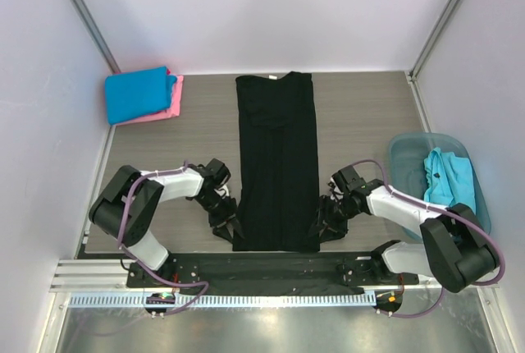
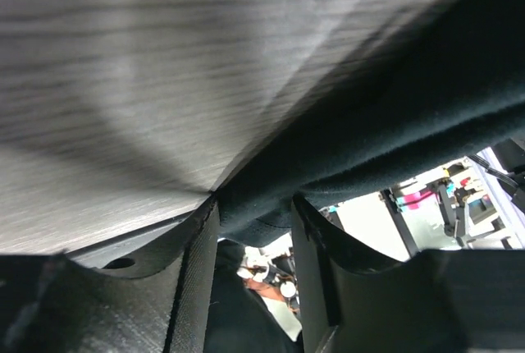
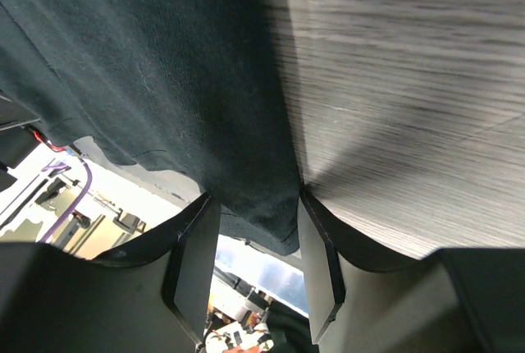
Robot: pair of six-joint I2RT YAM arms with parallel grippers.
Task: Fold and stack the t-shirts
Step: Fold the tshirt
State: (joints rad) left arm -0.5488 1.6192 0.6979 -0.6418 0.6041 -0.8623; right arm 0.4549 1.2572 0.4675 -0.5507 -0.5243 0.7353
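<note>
Straddled lower corners of the shirt with left claw and right claw; could not tell whether pinched. Needed firm pinches, then even lift up-frame for the crosswise fold.

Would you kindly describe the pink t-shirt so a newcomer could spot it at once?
Go to the far left corner of the table, where a small folded stack lies. The pink t-shirt is its bottom layer, showing only as a strip along the right and near edges beneath the bright blue t-shirt; nothing else here is pink.
</note>
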